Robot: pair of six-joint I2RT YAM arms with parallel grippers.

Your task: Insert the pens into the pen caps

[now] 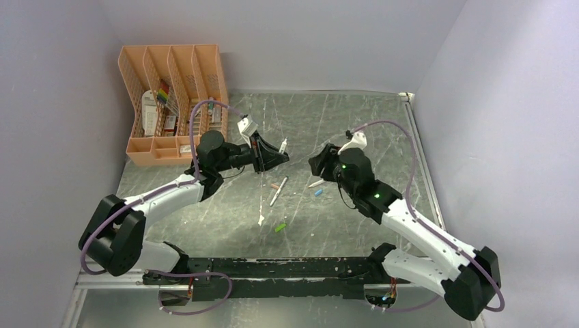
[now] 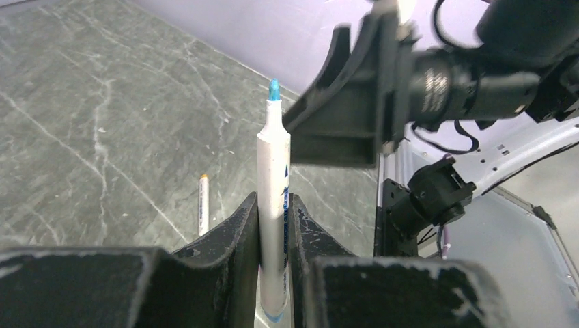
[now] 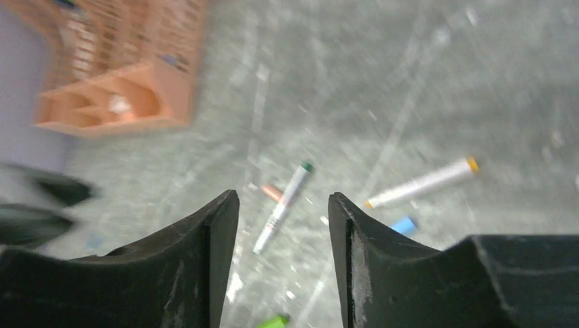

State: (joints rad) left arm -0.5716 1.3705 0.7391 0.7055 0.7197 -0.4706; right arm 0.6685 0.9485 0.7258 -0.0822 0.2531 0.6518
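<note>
My left gripper (image 1: 275,156) (image 2: 273,205) is shut on a white pen with a blue tip (image 2: 273,157), held above the table and pointing to the back of the table. The right gripper (image 3: 281,205) is open and empty above the table. Below it lie a green-tipped pen (image 3: 283,205) (image 1: 278,191), an orange-pink cap (image 3: 272,193) touching it, an orange-tipped pen (image 3: 420,184) (image 1: 315,183), a blue cap (image 3: 404,225) (image 1: 318,193) and a green cap (image 3: 274,321) (image 1: 280,227).
A peach mesh organiser (image 1: 174,102) with stationery stands at the back left against the wall. Grey walls close in the table on the left, back and right. White scratch streaks mark the table top.
</note>
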